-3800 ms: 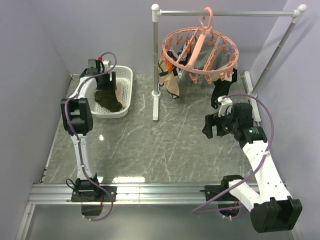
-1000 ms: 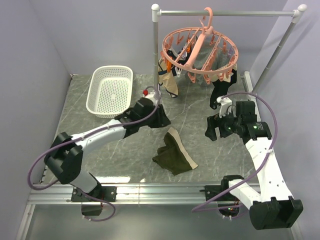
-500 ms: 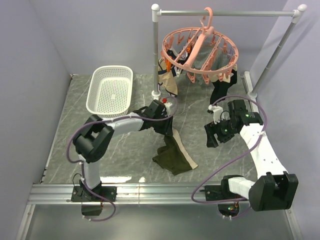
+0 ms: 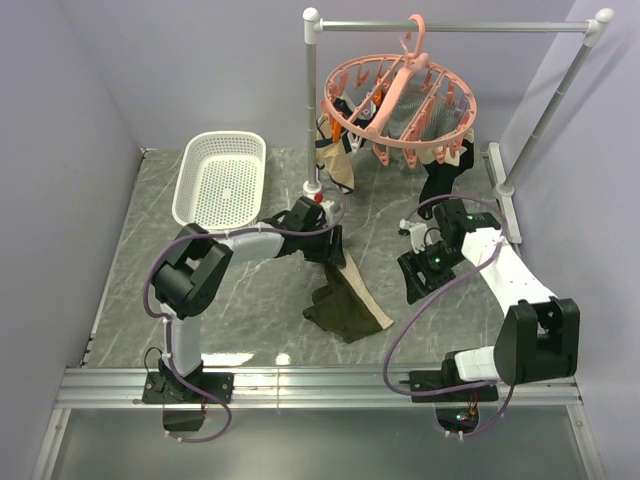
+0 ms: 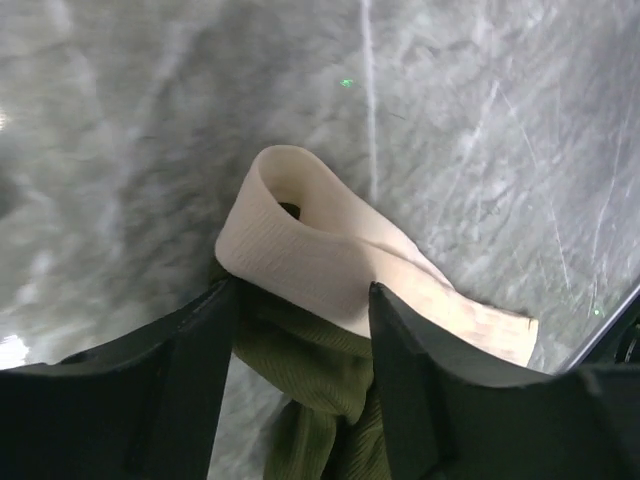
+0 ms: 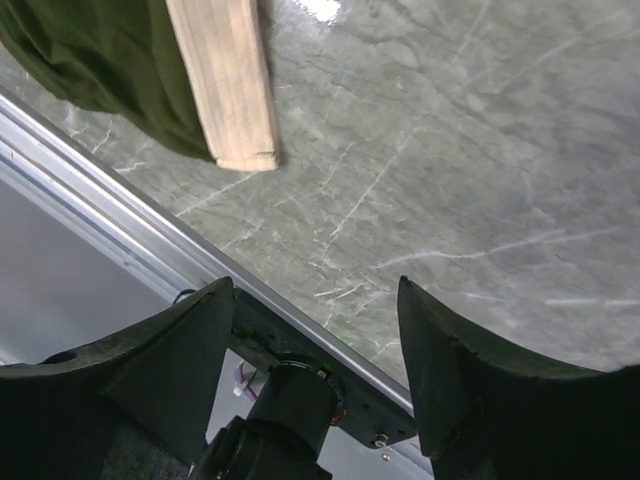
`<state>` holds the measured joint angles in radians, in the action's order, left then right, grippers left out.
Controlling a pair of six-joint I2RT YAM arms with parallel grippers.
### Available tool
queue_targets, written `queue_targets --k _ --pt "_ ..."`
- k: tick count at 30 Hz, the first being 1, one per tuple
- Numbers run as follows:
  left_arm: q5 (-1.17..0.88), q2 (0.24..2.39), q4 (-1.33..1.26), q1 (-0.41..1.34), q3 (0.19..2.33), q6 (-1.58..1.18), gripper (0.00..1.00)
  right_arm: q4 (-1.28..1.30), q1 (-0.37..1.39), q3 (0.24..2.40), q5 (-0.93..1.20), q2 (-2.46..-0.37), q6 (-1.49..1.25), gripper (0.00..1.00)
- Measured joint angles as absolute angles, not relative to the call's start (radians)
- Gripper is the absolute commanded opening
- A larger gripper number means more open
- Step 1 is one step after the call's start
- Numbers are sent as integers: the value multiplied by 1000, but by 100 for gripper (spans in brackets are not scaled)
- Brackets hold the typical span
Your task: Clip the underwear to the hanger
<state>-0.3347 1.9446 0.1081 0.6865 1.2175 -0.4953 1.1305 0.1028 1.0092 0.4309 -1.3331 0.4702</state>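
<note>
The olive-green underwear [image 4: 345, 308] with its beige waistband [image 5: 330, 245] lies crumpled on the marble table, front of centre. Its far end rises toward my left gripper [image 4: 332, 255]. In the left wrist view that gripper [image 5: 303, 290] stands open astride the bunched green cloth and folded waistband, with bare table showing beside the left finger. My right gripper [image 4: 412, 288] hovers open and empty just right of the underwear; its wrist view [image 6: 315, 285] shows the waistband end [image 6: 228, 90] ahead. The pink round hanger [image 4: 400, 105] hangs from the rail behind, apart from both grippers.
A grey rail stand [image 4: 455, 25] crosses the back, its post [image 4: 312, 130] just behind the left gripper. A tan garment [image 4: 340, 168] and a black garment [image 4: 445, 175] hang from the hanger. A white basket [image 4: 222, 180] sits back left. An aluminium rail [image 6: 120, 200] edges the table front.
My left gripper brought the underwear from the basket to the table and is now at its far end. My right arm came down toward the underwear, its jaws narrowing a little.
</note>
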Motion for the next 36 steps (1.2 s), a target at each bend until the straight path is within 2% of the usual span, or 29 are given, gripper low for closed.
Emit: queue_targets --k 5,7,10,20,27,30,31,34,36 --pt "-322 1922 109 670 1215 -500 50 1119 178 1011 427 -1415 462 64" --pt "-319 1912 109 666 1214 -518 49 1115 220 1016 427 -1468 454 64" --pt "-325 1883 82 654 1184 -553 56 1090 273 1016 434 -1551 434 64" --pt "-353 1718 42 575 1082 -633 62 967 415 1005 450 -1646 332 63" --pt "-374 1680 47 507 1081 -648 64 899 543 992 337 -1697 289 61" --pt "-377 1672 50 480 1081 -648 63 898 569 991 275 -1714 288 42" --pt "-377 1668 50 476 1081 -648 62 897 572 991 253 -1717 294 26" --pt "-382 1664 46 479 1076 -646 62 896 572 980 204 -1719 321 0" --pt "-382 1665 47 489 1075 -642 62 899 572 969 189 -1704 336 0"
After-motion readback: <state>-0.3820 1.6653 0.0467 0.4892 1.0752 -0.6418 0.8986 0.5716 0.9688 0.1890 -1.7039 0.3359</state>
